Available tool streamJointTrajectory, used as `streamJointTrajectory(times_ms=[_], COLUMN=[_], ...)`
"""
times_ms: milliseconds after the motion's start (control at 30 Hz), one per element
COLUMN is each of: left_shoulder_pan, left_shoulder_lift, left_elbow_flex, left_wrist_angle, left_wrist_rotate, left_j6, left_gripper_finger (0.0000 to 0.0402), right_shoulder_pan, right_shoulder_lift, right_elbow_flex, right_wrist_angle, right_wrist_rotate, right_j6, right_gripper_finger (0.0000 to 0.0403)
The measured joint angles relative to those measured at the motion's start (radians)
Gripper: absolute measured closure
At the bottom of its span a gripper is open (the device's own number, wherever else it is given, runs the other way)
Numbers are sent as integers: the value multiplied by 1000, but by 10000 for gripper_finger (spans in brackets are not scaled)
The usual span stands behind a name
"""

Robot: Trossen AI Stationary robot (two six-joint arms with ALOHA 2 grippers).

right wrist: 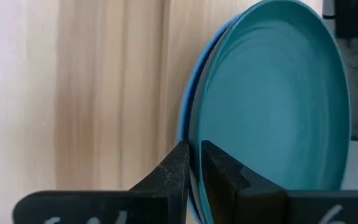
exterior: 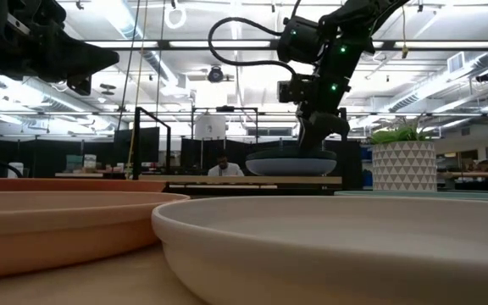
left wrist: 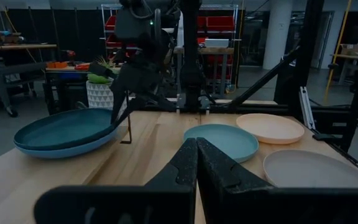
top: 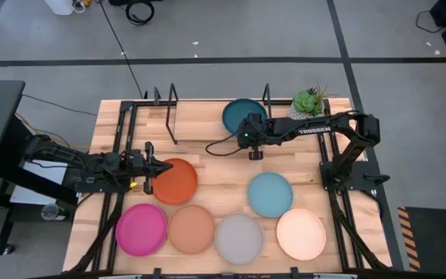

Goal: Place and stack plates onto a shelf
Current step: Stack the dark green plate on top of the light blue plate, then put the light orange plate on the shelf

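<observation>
Two plates already sit stacked on the narrow light wooden shelf (top: 207, 118) with its thin black hoop-shaped side frames, toward the upper middle of the high view: a round matte dark teal plate (top: 242, 115) lying on a blue plate (right wrist: 185, 124) whose rim peeks out beneath it in the right wrist view. The right hand (top: 252, 138) is at the near rim of that pair, its fingers drawn close together on the teal plate's edge, so the step in hand looks like the setting-down of the second plate. Six plates remain on the light wood-plank bench (top: 215, 167): the orange plate (top: 176, 181) left of centre, the light blue plate (top: 270, 194) right of centre, and along the lower edge the magenta plate (top: 141, 229), the salmon plate (top: 191, 229), the grey plate (top: 239, 238) and the cream plate (top: 301, 233). The left hand (top: 157, 166) hovers at the left rim of the orange plate, its fingers pressed together and holding nothing. A small green plant in a white pot (top: 310, 103) stands just right of the stack. Next, I judge, the right hand must part its fingers and back off without dragging the teal plate, while the left hand needs to open before it can take the orange plate's rim.
</observation>
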Motion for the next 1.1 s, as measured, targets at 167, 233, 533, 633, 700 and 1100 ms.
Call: streamJointTrajectory(times_ms=[167,233,533,633,700,1100], left_shoulder_pan=[0,0,0,0,0,0], left_shoulder_lift=[0,0,0,0,0,0], left_elbow_flex=[0,0,0,0,0,0], left_wrist_angle=[0,0,0,0,0,0], left_wrist_rotate=[0,0,0,0,0,0], left_j6=[0,0,0,0,0,-10], left_gripper_finger=[392,392,392,392,392,392], right_shoulder_pan=[14,21,51,65,81,221], right_shoulder_lift=[0,0,0,-1,-1,-1], right_elbow_flex=[0,0,81,93,93,76], right_wrist_angle=[-10,-15,-97,-98,-98,-94], right_wrist_rotate=[-2,-2,3,-2,-38,-185], right_j6=[-1,8,52,52,53,145], right_gripper_finger=[347,339,300,291,288,288])
